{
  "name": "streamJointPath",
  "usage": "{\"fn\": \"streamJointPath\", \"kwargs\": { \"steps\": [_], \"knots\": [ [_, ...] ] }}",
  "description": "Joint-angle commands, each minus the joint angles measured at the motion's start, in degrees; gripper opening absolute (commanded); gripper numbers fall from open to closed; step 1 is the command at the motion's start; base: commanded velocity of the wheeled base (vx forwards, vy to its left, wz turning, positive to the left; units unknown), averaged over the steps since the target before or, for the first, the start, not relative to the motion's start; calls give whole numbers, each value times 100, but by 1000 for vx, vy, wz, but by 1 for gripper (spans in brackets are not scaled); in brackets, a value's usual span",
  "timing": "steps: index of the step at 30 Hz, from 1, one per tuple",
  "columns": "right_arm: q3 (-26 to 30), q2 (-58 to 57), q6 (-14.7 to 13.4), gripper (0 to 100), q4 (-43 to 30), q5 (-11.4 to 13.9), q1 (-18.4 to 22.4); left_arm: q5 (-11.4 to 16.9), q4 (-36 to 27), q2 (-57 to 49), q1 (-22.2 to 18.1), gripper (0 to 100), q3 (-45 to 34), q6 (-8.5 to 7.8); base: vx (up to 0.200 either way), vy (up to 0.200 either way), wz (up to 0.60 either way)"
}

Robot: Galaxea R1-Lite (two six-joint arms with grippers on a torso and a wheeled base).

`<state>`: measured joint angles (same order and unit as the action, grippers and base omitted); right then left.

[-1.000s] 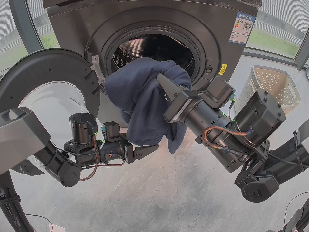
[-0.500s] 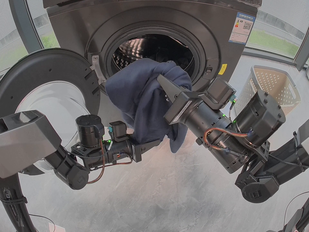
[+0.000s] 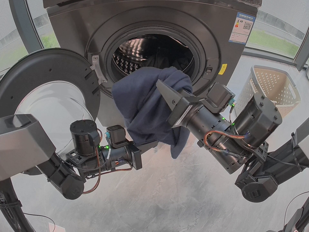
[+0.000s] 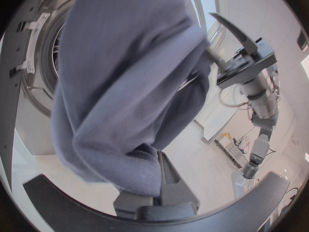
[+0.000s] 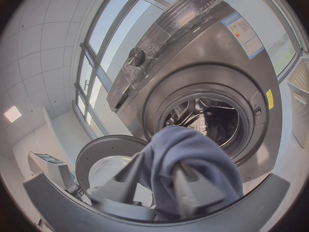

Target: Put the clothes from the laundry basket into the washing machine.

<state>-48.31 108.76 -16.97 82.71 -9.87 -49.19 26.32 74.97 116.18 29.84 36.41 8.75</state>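
A navy garment (image 3: 145, 103) hangs in front of the washing machine's (image 3: 148, 13) open drum mouth (image 3: 154, 55), just below its lower rim. My right gripper (image 3: 167, 89) is opening at the cloth's upper bunch; in the right wrist view the garment (image 5: 190, 152) bulges between the two fingers (image 5: 193, 186). My left gripper (image 3: 149, 144) is shut on the garment's hanging lower edge, with the cloth (image 4: 122, 91) pinched between its fingers. Dark clothes (image 3: 164, 57) lie inside the drum. The beige laundry basket (image 3: 276, 84) stands on the floor to the right of the machine.
The round machine door (image 3: 48, 78) is swung wide open on the left, close to my left arm. Grey floor (image 3: 161, 194) spreads below the arms. Windows run behind and beside the machine.
My left gripper has moved right, and shut on the garment's lower edge. My right gripper and the garment have sunk slightly and shifted a little right.
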Motion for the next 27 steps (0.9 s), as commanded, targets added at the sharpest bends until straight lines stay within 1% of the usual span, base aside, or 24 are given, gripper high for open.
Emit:
{"fn": "streamJointPath", "kwargs": {
  "steps": [1, 2, 3, 5, 9, 11, 12, 14, 15, 17, 19, 20, 21, 24, 27],
  "knots": [
    [147, 127, -8, 100, -1, -23, 102, -74, 220, -719, 197, 0, -416, 65, 0, 0, 0],
    [234, 180, 1, 100, -45, -32, 173, -109, 220, -754, 206, 0, -416, 65, 0, 0, 0],
    [305, 251, 18, 100, -18, -32, 269, -233, 220, -860, 206, 0, -389, 74, 0, 0, 0],
    [419, 374, 62, 100, 26, -32, 252, -364, 202, -939, 197, 0, -328, 83, 0, 0, 0],
    [648, 417, 80, 100, 26, -32, 226, -417, 193, -1000, 171, 0, -126, 92, 0, 0, 0],
    [753, 417, 71, 100, 61, -32, 234, -435, 176, -1071, 153, 0, 6, 144, 0, 0, 0],
    [788, 417, 62, 100, 113, -23, 269, -470, 167, -1071, 153, 0, 94, 215, 0, 0, 0],
    [902, 365, 62, 100, 228, 3, 313, -646, 167, -1044, 153, 0, 270, 294, 0, 0, 0],
    [929, 356, 62, 100, 245, 12, 313, -672, 167, -1036, 153, 0, 296, 294, 0, 0, 0],
    [1184, 330, 106, 100, 307, -15, 419, -874, 167, -1000, 145, 0, 516, 320, 0, 0, 0],
    [1421, 330, 185, 100, 324, 21, 533, -909, 158, -1018, 136, 0, 630, 329, 0, 0, 0],
    [1421, 330, 185, 100, 324, 21, 533, -909, 140, -1053, 145, 0, 665, 329, 0, 0, 0],
    [1693, 330, 273, 100, 430, 56, 603, -909, 140, -1080, 145, 0, 683, 329, 0, 0, 0],
    [1781, 374, 291, 100, 535, 170, 718, -901, 123, -1220, 189, 0, 709, 338, 0, 0, 0],
    [1781, 400, 299, 100, 535, 205, 858, -892, 105, -1352, 206, 0, 683, 338, 0, 0, 0]
  ]
}}
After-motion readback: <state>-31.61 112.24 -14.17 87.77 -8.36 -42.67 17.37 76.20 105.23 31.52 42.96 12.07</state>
